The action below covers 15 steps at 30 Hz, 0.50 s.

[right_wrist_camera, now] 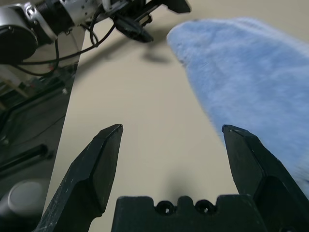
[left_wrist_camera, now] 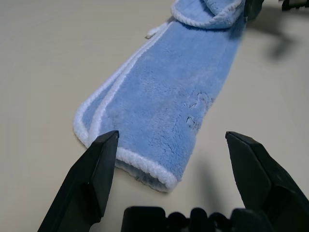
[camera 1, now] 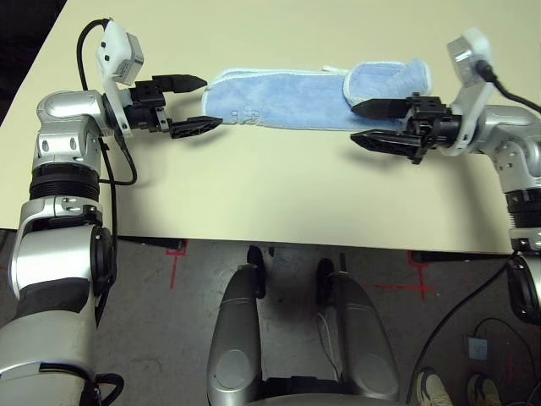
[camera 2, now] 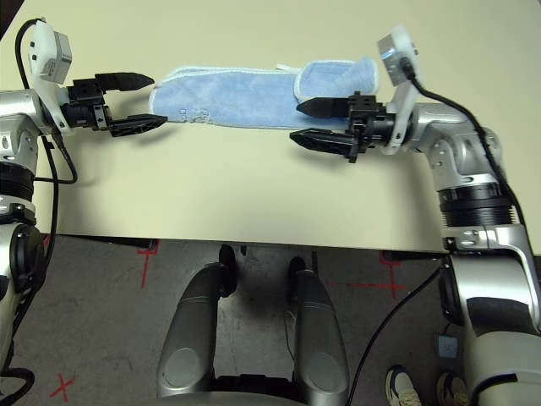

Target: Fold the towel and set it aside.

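Tools at both ends of the towel (camera 1: 287, 100) are spread wide and carry nothing. The left tool (camera 1: 193, 104) hovers at the towel's left end, one finger on each side of the white-edged corner, and from the left wrist view this end lies just ahead of the fingers, not between them. The right tool (camera 1: 372, 123) points toward the left, with its fingers at the near side of the towel's right end. This end is already turned over on itself into a small flap. The towel lies as a long narrow band across the far part of the table (camera 1: 270, 194), so I judge that the lengthwise fold is done and a fold end to end is the step in hand. The next move calls for the right tool to close on its own end. The dark print is hard to make out; only faint marks show on the cloth.
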Motion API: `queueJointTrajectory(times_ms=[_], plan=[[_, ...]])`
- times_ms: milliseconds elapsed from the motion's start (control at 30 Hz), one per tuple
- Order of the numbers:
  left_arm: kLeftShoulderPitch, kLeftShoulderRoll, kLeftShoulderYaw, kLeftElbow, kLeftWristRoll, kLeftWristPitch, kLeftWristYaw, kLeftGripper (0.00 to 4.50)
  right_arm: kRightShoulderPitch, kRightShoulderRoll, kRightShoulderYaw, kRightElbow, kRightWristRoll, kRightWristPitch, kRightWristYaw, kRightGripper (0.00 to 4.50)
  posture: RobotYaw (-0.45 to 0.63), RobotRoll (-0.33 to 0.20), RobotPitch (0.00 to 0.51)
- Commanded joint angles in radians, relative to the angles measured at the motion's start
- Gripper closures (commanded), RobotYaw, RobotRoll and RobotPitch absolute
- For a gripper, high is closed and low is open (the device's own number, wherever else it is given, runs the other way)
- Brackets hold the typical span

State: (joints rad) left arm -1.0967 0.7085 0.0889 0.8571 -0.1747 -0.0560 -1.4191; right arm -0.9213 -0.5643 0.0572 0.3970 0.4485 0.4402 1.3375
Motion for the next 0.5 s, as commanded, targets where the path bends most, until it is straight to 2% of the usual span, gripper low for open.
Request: queueJointTrajectory(times_ms=[33,167,267,500], plan=[[0.027,0.012,-0.003,-0.036,-0.014,0.012,-0.007,0.00,-0.017,0.014,-0.004,-0.001,0.005,-0.009,0.022,0.04,0.05,0.000,0.406],[0.041,0.019,0.004,-0.056,-0.019,0.021,-0.007,0.00,-0.018,-0.006,-0.088,-0.025,0.084,0.040,0.038,0.04,0.05,0.000,0.398],[0.049,0.020,0.006,-0.063,-0.024,0.023,-0.006,0.00,0.021,-0.043,-0.144,-0.018,0.074,-0.052,0.039,0.04,0.04,0.000,0.395],[0.049,0.005,0.003,-0.065,-0.033,0.025,-0.006,0.00,0.116,-0.135,-0.285,-0.011,0.077,-0.128,-0.028,0.04,0.02,0.000,0.397]])
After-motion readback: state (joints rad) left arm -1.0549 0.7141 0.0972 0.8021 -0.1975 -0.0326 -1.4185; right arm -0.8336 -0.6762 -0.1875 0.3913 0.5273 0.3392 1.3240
